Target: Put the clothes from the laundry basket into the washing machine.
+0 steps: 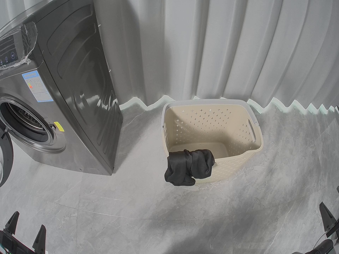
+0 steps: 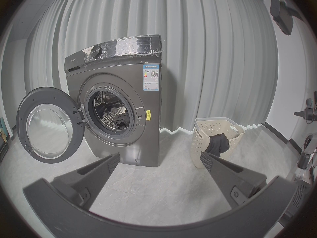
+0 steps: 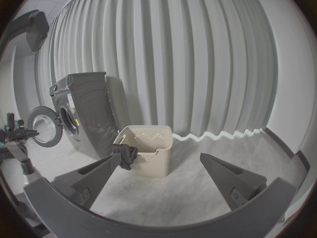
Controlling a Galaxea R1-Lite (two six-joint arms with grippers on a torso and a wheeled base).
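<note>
Black garment (image 1: 189, 166) hangs over the laundry basket (image 1: 208, 102) rim, handy to grab; washing machine (image 1: 77, 71) door open, ready; left gripper (image 2: 159, 156) and right gripper (image 3: 160, 156) empty, jaws apart.

This looks like a staged laundry corner. A grey front-loading washing machine (image 2: 152, 142) and a beige laundry basket (image 1: 204, 124) stand on a marbled tile floor (image 1: 176, 212), with white pleated curtains (image 1: 229, 36) behind.

White pleated curtain (image 1: 219, 39) hung across the whole back wall; its wavy hem touched the floor (image 1: 141, 209), grey stone-patterned tiles with thin seams.
</note>
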